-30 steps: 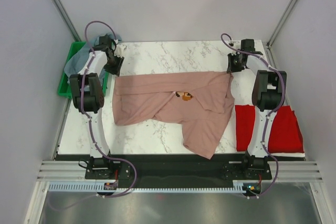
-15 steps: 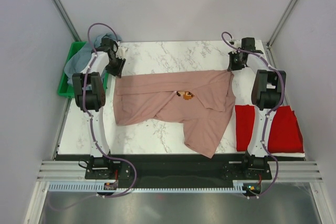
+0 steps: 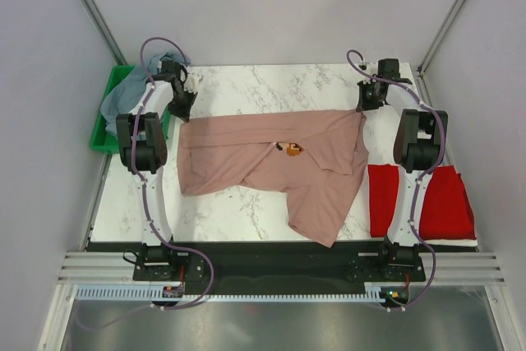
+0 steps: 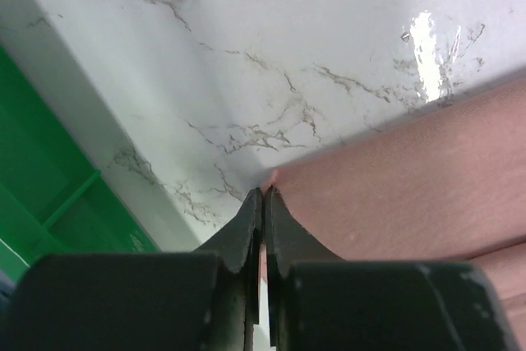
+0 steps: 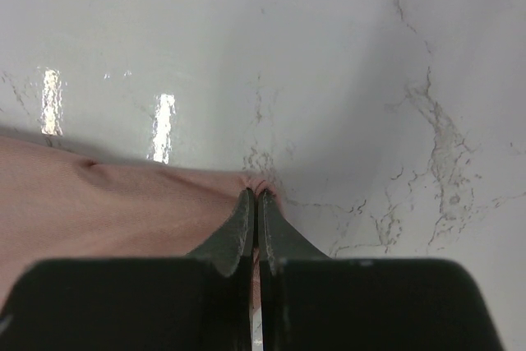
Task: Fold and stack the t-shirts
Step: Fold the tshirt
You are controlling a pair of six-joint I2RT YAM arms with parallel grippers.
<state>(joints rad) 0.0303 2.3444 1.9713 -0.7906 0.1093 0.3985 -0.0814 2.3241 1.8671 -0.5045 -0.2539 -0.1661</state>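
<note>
A dusty-pink t-shirt [image 3: 271,166] with a small pixel print [image 3: 289,150] lies spread and partly folded across the marble table [image 3: 263,88]. My left gripper [image 3: 182,113] is shut on its far left corner [image 4: 275,178]. My right gripper [image 3: 362,109] is shut on its far right corner [image 5: 267,187]. In both wrist views a sliver of pink cloth shows between the closed jaws. A folded red t-shirt [image 3: 448,203] lies at the right, near the front edge. A grey-blue t-shirt [image 3: 119,96] hangs over the green bin [image 3: 103,133].
The green bin stands on the table's far left corner, close to my left arm; its wall shows in the left wrist view [image 4: 49,195]. Grey walls enclose the table on three sides.
The left gripper has moved slightly down and closed on the pink shirt's corner. The right gripper closed on its corner earlier and holds still. The shirt's far edge looks a little straighter.
</note>
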